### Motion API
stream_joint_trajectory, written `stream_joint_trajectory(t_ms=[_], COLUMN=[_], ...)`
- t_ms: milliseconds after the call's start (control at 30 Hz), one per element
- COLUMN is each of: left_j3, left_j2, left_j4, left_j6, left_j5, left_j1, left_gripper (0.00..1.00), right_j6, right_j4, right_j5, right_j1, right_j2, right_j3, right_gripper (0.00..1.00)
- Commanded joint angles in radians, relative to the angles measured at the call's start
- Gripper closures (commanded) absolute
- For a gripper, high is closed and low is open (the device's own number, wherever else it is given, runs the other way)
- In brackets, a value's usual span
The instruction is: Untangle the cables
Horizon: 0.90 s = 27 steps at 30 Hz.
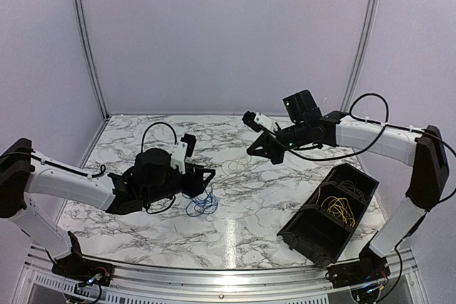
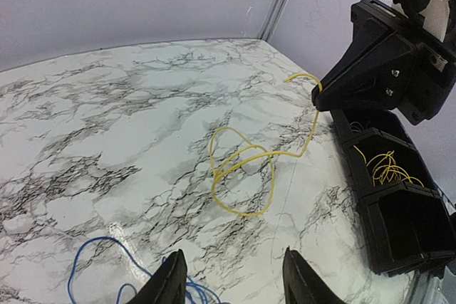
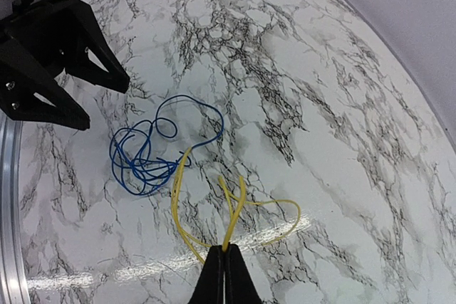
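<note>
The left arm (image 1: 71,186) reaches from the near left corner of the marble table (image 1: 242,236) toward the middle, stretched low and almost flat over the surface. The left gripper (image 2: 234,255) points toward the right edge, and its two fingers stand apart with nothing between them. The blue cable (image 3: 132,165) lies in a loose bundle just beside these fingers, on the side of the near edge.

The right arm (image 1: 377,137) rises from the near right corner, bends, and stretches to the left above the table. The right gripper (image 3: 225,248) tilts down toward the middle, with its fingers pressed together on the yellow cable (image 3: 231,213). The pinched part is lifted. The rest hangs in loops above the middle of the surface, clear of the blue cable.

A black bin (image 1: 303,233) stands near the near right corner, with more yellow cables (image 1: 338,210) inside.
</note>
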State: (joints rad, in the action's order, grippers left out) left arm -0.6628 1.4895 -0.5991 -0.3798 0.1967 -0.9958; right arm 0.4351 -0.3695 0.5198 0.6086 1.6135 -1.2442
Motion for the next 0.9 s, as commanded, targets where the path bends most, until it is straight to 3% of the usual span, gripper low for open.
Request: stream_joint_trajectory(t_ms=[0, 133, 367, 467, 667, 867], left_j3=[-0.102, -0.179, -0.251, -0.268, -0.284, -0.27], left_j2=[0.082, 0.17, 0.288, 0.32, 0.353, 0.345], left_j4=[-0.025, -0.027, -0.027, -0.036, -0.103, -0.143], left_j6=[0.026, 0.03, 0.003, 0.008, 0.01, -0.013], left_j5=[-0.113, -0.229, -0.223, -0.248, -0.309, -0.32], left_j1=[0.003, 0.008, 0.044, 0.066, 0.072, 0.072], left_gripper=[0.51, 0.51, 0.55, 0.65, 1.0, 1.0], right_j6=[0.034, 0.034, 0.044, 0.048, 0.045, 0.033], right_j4=[-0.024, -0.029, -0.039, -0.043, -0.05, -0.051], right_j5=[0.032, 0.045, 0.087, 0.106, 0.13, 0.158], right_j1=[0.005, 0.005, 0.005, 0.005, 0.005, 0.004], right_j2=[-0.023, -0.023, -0.037, -0.041, -0.027, 0.006], right_j3=[-0.004, -0.003, -0.004, -0.001, -0.005, -0.008], right_gripper=[1.0, 1.0, 1.0, 1.0, 1.0, 1.0])
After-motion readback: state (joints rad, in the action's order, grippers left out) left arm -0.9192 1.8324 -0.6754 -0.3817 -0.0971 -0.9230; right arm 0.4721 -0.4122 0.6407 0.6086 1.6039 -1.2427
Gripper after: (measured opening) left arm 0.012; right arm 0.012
